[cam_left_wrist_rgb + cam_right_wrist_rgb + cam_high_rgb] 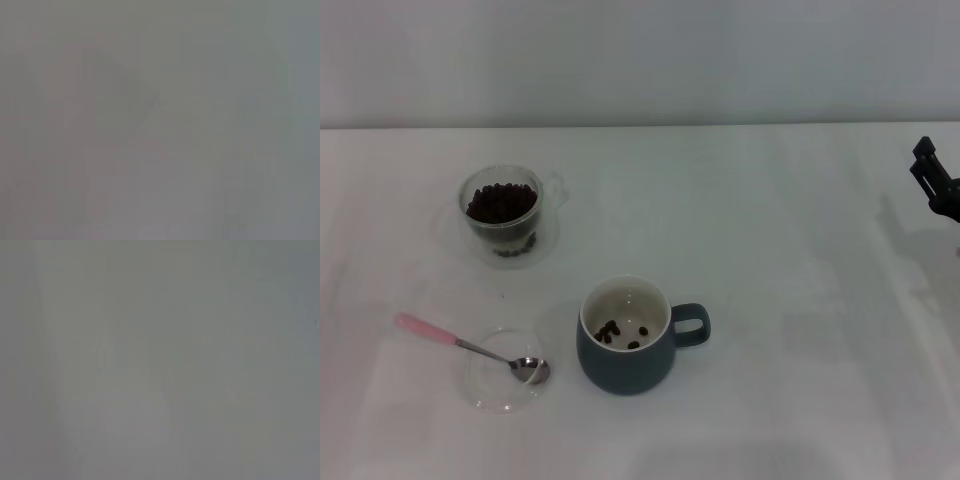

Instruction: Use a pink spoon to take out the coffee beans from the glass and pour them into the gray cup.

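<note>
A white table (800, 400) was seen from the head camera, with four items gathered on its left half. Farthest left, the pink spoon (470, 347) was laid with its pink handle end on the tabletop and its metal bowl resting in a shallow clear glass dish (503, 385); no beans could be made out in the spoon. Behind the dish and well apart from it, the glass (502, 213) was stood upright, its small clear handle turned to the right, and it was partly filled with a heap of coffee beans (501, 202). Just to the right of the dish, near the front of the table, the gray cup (626, 335) was stood upright with its loop handle pointing right; a few beans were seen scattered on its cream-white bottom. The spoon was held by nothing.

At the far right edge, part of the right gripper (937, 182) was caught above the table, well apart from every item; whether its pincer was spread or pressed together could not be told. The left gripper was not shown in the head view. Only a featureless gray blur was given by both wrist cameras.
</note>
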